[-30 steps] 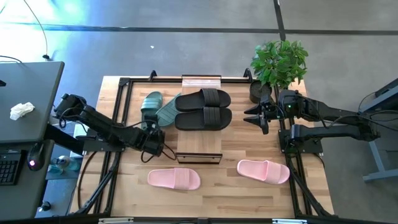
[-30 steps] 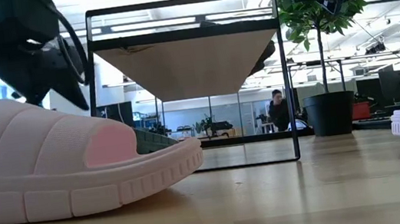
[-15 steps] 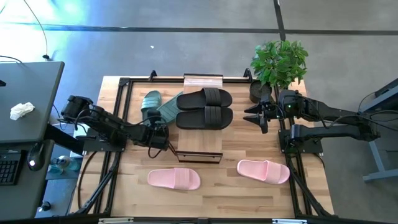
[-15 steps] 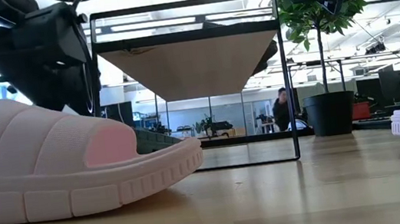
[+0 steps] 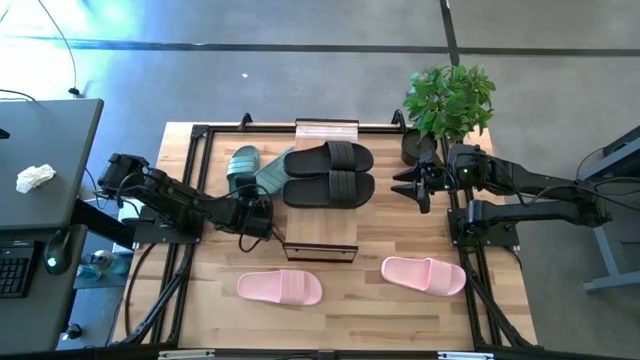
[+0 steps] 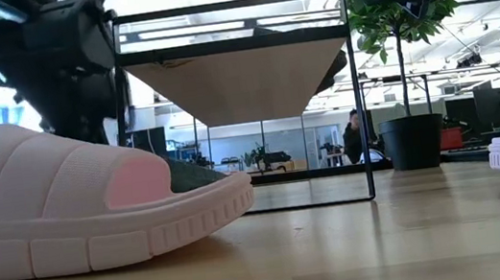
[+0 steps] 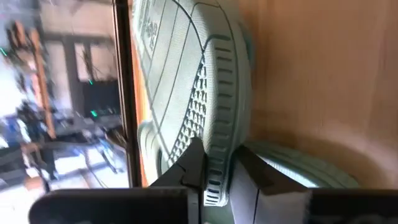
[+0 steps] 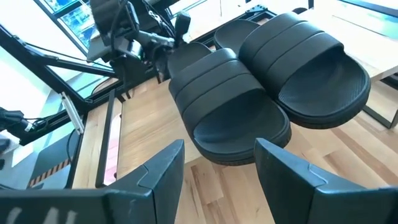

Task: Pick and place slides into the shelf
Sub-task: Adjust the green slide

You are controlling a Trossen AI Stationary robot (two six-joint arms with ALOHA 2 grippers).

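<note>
Green rubber is pinched at this moment: the left gripper (image 7: 217, 180) has its fingers pressed on the sole edge of a green slide (image 7: 199, 87), which is tipped on its side against the left end of the shelf (image 5: 322, 250). Seen from above, this slide (image 5: 272, 172) lies at about nine o'clock from the black pair (image 5: 328, 175), and the second green slide (image 5: 242, 165) rests flat just beside it, at about ten o'clock from the pair. Two pink slides (image 5: 280, 288) (image 5: 424, 275) lie on the table (image 5: 400, 320) at about six and four o'clock from the shelf.

For a good lift, the grip should first be confirmed as firm, because only a thin rim is held and soft rubber may slip or twist. The slide should be raised straight up until it is free of its neighbour and of the black frame bar, so that neither is dragged. It should then be carried level to a free place on the shelf, apart from the black pair.

The right gripper (image 8: 214, 165) waits at three o'clock from the shelf with its fingers spread, holding nothing.
</note>
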